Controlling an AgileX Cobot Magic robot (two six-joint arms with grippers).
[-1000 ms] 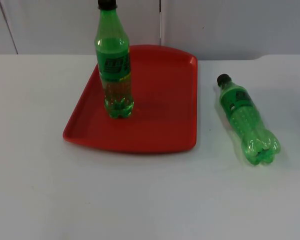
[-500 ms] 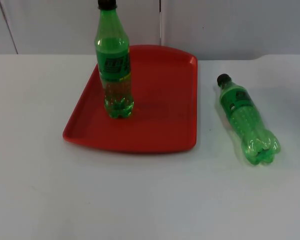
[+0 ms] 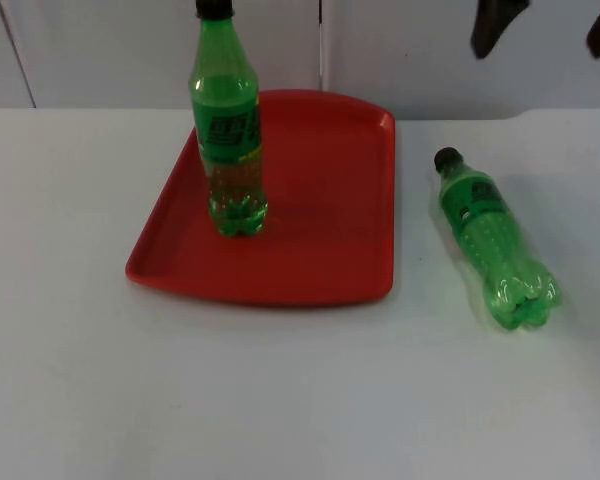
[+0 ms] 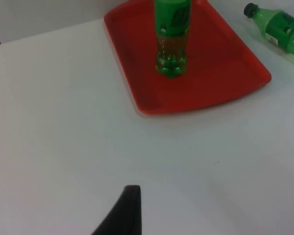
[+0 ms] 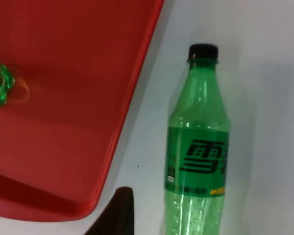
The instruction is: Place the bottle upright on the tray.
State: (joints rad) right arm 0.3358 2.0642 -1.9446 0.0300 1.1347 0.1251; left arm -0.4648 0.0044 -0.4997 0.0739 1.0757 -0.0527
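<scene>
I see my right gripper point(image 3: 548, 25), fingers spread wide, above the lying bottle point(image 3: 495, 240), whose cap points toward the table's far edge.

Bright, even light; soft shadows

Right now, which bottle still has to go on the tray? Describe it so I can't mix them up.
Start at the red tray on the white table. On the bare table to its right lies a green bottle, black cap pointing towards the back wall. Unlike the other green bottle, standing upright on the tray, this one is on its side.
</scene>
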